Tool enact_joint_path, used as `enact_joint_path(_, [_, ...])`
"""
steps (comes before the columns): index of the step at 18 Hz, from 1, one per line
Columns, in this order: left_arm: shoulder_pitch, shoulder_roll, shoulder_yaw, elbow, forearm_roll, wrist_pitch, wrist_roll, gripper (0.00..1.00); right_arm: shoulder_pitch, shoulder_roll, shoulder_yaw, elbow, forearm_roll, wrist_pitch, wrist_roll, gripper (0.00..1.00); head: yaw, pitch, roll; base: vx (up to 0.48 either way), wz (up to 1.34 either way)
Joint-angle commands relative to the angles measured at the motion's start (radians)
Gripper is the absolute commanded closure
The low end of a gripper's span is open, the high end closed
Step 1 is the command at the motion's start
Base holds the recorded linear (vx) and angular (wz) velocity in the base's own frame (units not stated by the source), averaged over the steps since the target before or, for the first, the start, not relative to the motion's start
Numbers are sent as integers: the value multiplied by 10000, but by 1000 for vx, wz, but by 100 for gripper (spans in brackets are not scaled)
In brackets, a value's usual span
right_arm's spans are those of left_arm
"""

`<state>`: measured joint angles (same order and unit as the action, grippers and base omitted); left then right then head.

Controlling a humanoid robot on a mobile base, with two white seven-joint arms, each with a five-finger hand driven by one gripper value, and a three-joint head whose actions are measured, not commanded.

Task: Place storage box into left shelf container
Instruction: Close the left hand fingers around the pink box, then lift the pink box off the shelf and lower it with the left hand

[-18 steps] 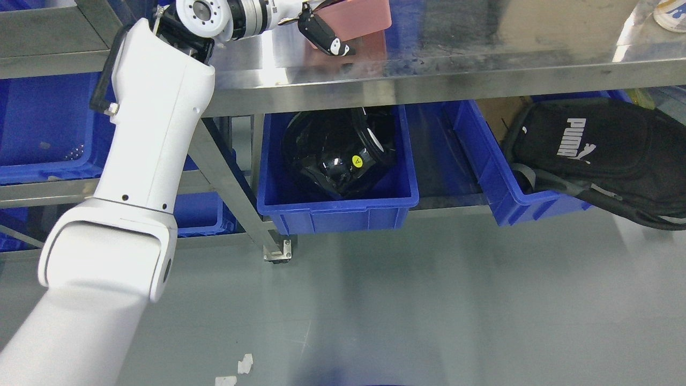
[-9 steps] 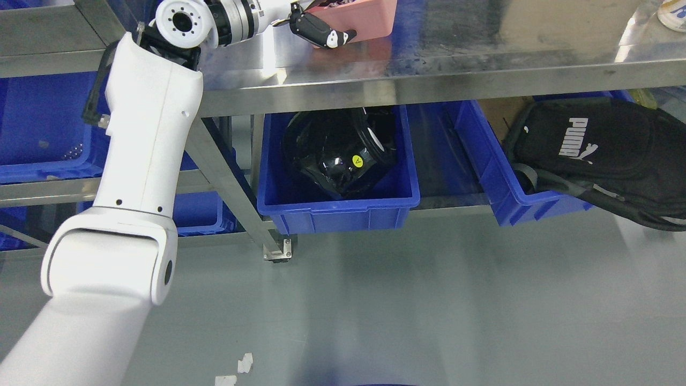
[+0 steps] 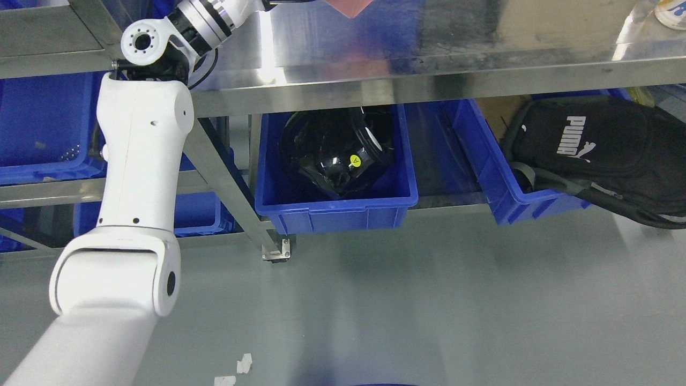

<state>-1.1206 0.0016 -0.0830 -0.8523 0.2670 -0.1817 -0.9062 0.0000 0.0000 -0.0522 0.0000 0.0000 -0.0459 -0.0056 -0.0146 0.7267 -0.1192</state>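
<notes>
My left arm comes up from lower left, wrist out the top edge; the hand itself is cropped off, so I can't tell its grip. The pink storage box shows only as one corner at the top edge, above the steel surface, right of the wrist; long axis unreadable. Target bins lie left: the left blue container, so I judge the carry goes leftward. Right arm not visible. Count: one pink box, at least five blue bins visible, one black helmet, one black bag.
</notes>
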Motion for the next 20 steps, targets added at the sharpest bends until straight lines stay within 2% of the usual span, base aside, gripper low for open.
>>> enact_joint_path(1, [941, 159, 692, -1950, 2941, -54, 72, 99, -46, -175, 0, -175, -215, -47, 41, 0, 0, 0, 0, 0, 0])
enact_joint_path(3, [1828, 159, 463, -3236, 3296, -222, 804, 99, -46, -175, 0, -175, -215, -47, 26, 0, 0, 0, 0, 0, 0])
enact_joint_path(4, [2365, 159, 82, -3987, 3282, -406, 1568, 99, -46, -175, 0, -175, -215, -32, 26, 0, 0, 0, 0, 0, 0])
enact_joint_path(6, [3697, 159, -1233, -5779, 3266, -743, 3453, 99, -46, -175, 0, -175, -215, -32, 26, 0, 0, 0, 0, 0, 0])
enact_joint_path(9, [5157, 159, -3075, -7487, 3251, -1080, 4612, 99, -46, -175, 0, -175, -215, -32, 41, 0, 0, 0, 0, 0, 0])
enact_joint_path(13, [7273, 159, -4584, -8258, 3174, -2000, 4202, 99, -46, -175, 0, -175, -215, -47, 41, 0, 0, 0, 0, -7, 47])
enact_joint_path(17, [9222, 159, -4540, -8259, 2791, -2769, 2729, 99, -46, -175, 0, -175, -215, -47, 41, 0, 0, 0, 0, -72, 104])
enact_joint_path(20, [10221, 159, -3852, -8243, 2791, -3198, 2543, 99, -46, -175, 0, -175, -215, -32, 26, 0, 0, 0, 0, -114, 377])
